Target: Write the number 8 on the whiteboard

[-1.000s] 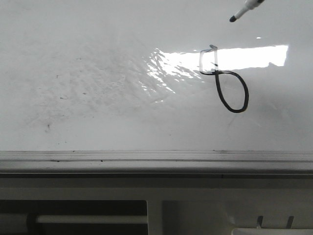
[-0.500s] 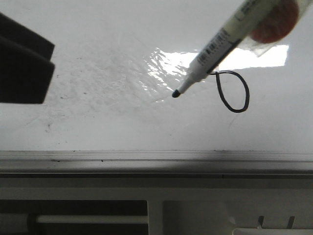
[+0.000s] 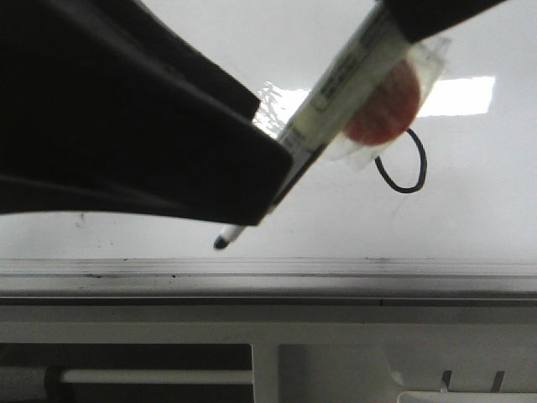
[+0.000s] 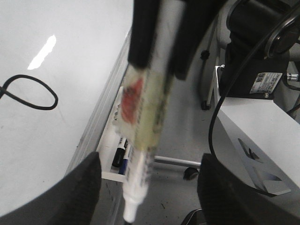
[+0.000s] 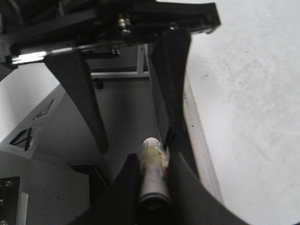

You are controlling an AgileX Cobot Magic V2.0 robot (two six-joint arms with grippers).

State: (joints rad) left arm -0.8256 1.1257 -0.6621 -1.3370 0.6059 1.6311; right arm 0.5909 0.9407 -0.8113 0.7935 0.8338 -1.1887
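Note:
The whiteboard [image 3: 470, 218] bears the number 8 [image 3: 413, 175]; only its oval lower loop shows in the front view, the upper loop hidden behind the marker. The loop also shows in the left wrist view [image 4: 35, 93]. My right gripper [image 5: 153, 161] is shut on a white marker [image 3: 336, 92] wrapped in tape with a red patch, tip [image 3: 221, 243] off the board just above the rail. My left gripper [image 4: 150, 185] is open, its jaws wide on either side of the marker [image 4: 143, 117], not touching it. Its dark finger [image 3: 151, 143] fills the front view's left.
A grey metal edge rail [image 3: 419, 273] runs under the board, with the cream panel [image 3: 336, 353] below. A small white tray [image 4: 108, 159] holding spare markers hangs under the rail. A robot base and cables [image 4: 253, 108] stand beside the board on a white stand above the grey floor.
The marker has swung down and left, away from the 8, its tip now near the rail. My left gripper has come in from the left and now straddles the marker.

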